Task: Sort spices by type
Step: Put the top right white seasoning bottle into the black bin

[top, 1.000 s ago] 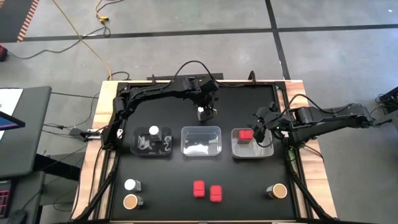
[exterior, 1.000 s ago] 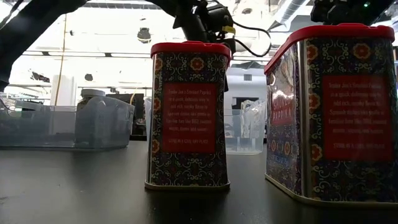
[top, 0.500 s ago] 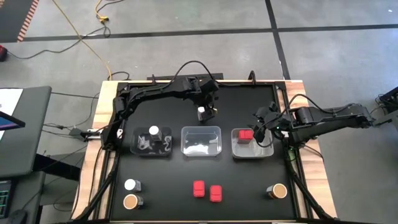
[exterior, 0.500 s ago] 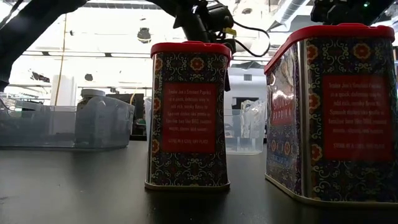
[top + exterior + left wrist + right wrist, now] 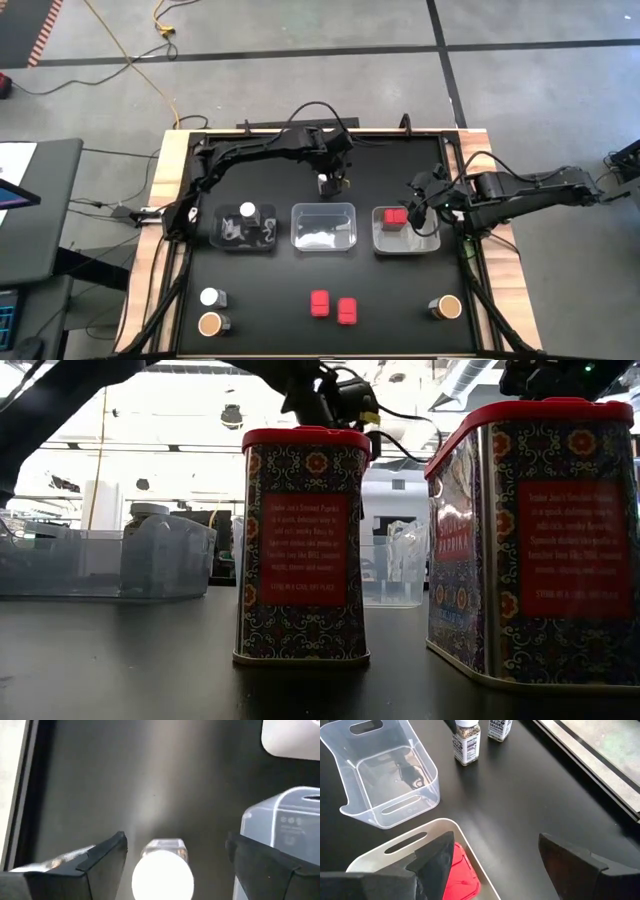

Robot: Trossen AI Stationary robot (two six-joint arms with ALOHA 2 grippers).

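The left gripper (image 5: 333, 180) hung over a white-capped spice jar (image 5: 326, 183) near the table's (image 5: 400, 300) far edge, fingers spread, not gripping it. The right gripper (image 5: 413, 208) gaped above a tray (image 5: 428, 243) holding one red paprika tin (image 5: 396, 216).

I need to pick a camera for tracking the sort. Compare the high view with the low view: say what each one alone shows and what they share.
Only the high view shows the left gripper over a white-capped jar behind the trays, the right gripper open beside the right tray holding one red tin, and two tan-topped jars at the front. Only the low view shows the tins' printed labels and the room behind. Both show the two front red tins and the clear trays.
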